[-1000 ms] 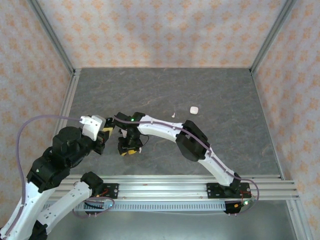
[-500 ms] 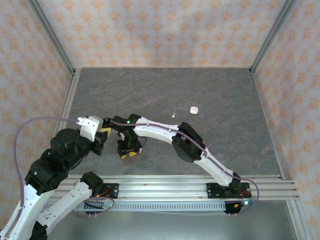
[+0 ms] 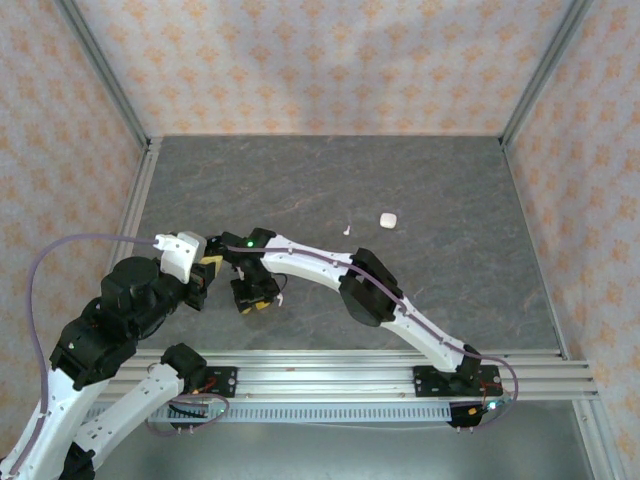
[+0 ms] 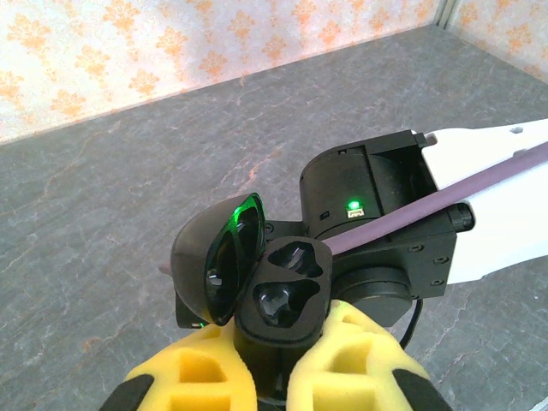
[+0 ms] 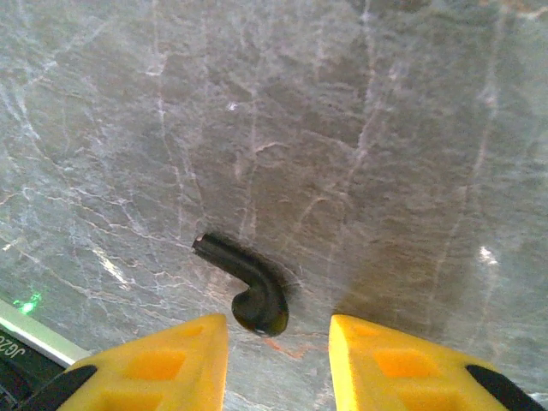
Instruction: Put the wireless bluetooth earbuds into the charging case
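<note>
My right pincer [image 5: 276, 334] hung partly open just above the table [image 5: 360, 120]. The black earbud [image 5: 250, 289] lay flat between its pads, head toward five o'clock and stem toward ten. My left pincer [image 4: 274, 381] was clamped on the base of the black charging case [image 4: 282, 295], whose lid stood open at nine o'clock.

I judged the bud the risk. It was tiny and round-headed, so closing off-centre could squirt it out sideways, or pinching only the stem could let it swivel and arrive wrongly turned for its well. My right wrist also sat very near the case, so a careless lift could knock the lid.

The right wrist camera gave the bud's exact lie. The left wrist camera showed both wells empty. From above I saw how close my two pincers stood, and a white case [image 3: 388, 219] with a white earbud [image 3: 347, 230] well apart at two o'clock.
</note>
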Robot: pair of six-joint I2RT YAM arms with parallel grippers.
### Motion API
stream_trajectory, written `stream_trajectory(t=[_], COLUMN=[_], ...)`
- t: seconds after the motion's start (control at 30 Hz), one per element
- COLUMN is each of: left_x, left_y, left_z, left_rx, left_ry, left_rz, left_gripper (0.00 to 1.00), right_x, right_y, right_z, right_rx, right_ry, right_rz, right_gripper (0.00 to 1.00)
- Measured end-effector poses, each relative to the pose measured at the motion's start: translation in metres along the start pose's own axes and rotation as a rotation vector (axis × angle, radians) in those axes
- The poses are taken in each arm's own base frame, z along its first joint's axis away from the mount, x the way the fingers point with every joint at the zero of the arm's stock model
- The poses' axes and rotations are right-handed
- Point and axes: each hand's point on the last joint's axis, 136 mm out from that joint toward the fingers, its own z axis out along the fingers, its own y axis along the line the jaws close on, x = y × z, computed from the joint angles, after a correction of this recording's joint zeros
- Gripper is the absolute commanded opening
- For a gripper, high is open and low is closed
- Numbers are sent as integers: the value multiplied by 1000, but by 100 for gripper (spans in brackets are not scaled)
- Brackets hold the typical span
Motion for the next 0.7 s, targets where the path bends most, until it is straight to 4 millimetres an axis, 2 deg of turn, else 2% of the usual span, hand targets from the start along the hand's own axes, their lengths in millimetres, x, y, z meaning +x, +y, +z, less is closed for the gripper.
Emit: stream_trajectory(t=[0.5, 0.7], left_x=[3, 3], left_y=[-1, -1], left_z=[9, 10], left_rx=[-1, 0], left_ry=[35, 40], left_rz=[9, 9], left_gripper=[0, 0], right_x=[-1, -12], right_y=[-7, -19], right_z=[0, -5], right_rx=[55, 63], right_ry=[-18, -33], right_rz=[-38, -24], right_gripper=[27, 27])
